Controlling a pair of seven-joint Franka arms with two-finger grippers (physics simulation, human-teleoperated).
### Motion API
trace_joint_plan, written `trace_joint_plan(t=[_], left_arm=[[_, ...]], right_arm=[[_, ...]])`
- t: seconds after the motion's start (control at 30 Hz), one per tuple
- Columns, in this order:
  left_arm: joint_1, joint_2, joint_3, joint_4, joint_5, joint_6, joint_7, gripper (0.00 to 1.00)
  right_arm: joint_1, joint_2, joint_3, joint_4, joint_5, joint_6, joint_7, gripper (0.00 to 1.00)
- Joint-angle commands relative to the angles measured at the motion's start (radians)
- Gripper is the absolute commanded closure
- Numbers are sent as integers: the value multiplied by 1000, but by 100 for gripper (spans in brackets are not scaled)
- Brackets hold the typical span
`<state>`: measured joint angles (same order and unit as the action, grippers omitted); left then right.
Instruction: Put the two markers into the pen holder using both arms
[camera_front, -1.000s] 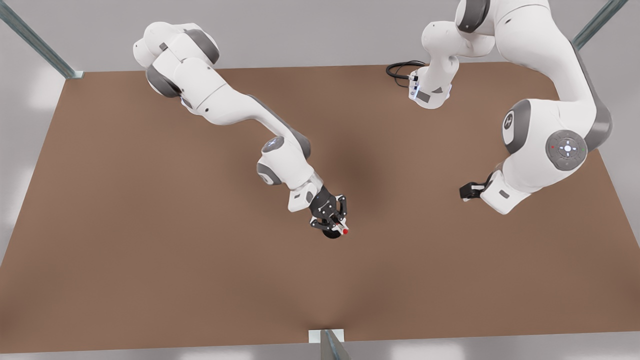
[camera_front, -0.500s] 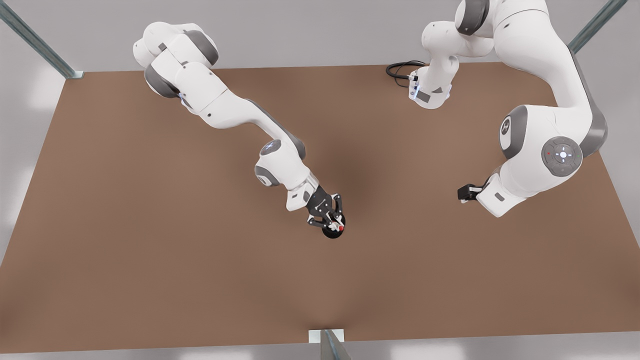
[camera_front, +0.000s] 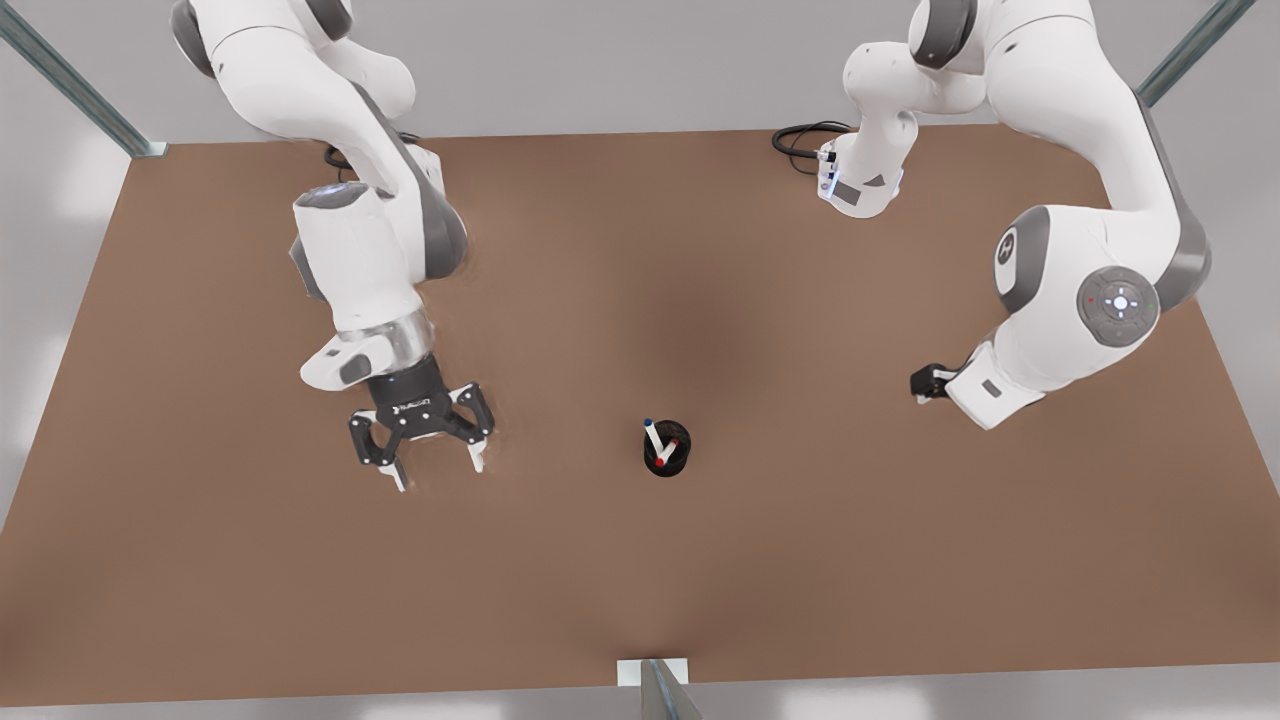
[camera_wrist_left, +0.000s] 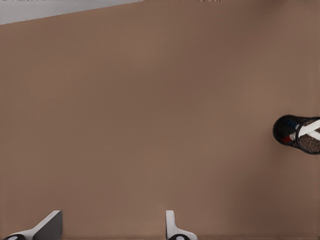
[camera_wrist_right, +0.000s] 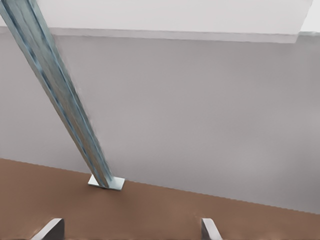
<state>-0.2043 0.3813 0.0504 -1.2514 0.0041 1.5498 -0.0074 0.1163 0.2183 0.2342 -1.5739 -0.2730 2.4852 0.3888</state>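
Note:
The black mesh pen holder (camera_front: 667, 458) stands upright near the middle of the brown table (camera_front: 850, 560). Both markers lean inside it, crossed. The blue-capped marker (camera_front: 650, 432) sticks up toward the back, and the red-capped marker (camera_front: 669, 447) leans toward the front view's right. My left gripper (camera_front: 438, 471) hangs open and holds nothing, well off to the front view's left of the holder. In the left wrist view, the pen holder (camera_wrist_left: 298, 134) lies off to one side of the left gripper (camera_wrist_left: 110, 227). My right gripper (camera_front: 928, 382) waits open at the front view's right, pointing sideways, and the right gripper (camera_wrist_right: 130, 230) holds nothing.
A coiled black cable (camera_front: 800, 140) lies at the table's back edge. Metal frame posts stand at the back left corner (camera_front: 80, 85), at the back right (camera_front: 1195, 45) and at the front edge (camera_front: 660, 690). In the right wrist view a metal post (camera_wrist_right: 60, 95) stands before a grey wall.
The left gripper let go of the red marker, which now rests in the holder. The left arm drew back to the front view's left with its fingers spread. The right arm hardly moved.

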Motion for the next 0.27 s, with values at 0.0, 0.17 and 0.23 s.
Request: trace_joint_plan(t=[0.0,0.17,0.23], left_arm=[[-1,-4,-3,1,-1,-11,26,0],[-7,-1,-1,1,-1,-36,23,0],[-15,-1,-1,1,-1,-36,23,0]], right_arm=[[-20,-89,-122,-32,205,-611,-200,0],[-18,52,-233,150,238,-882,-341,0],[-30,33,-233,127,239,-868,-406,0]])
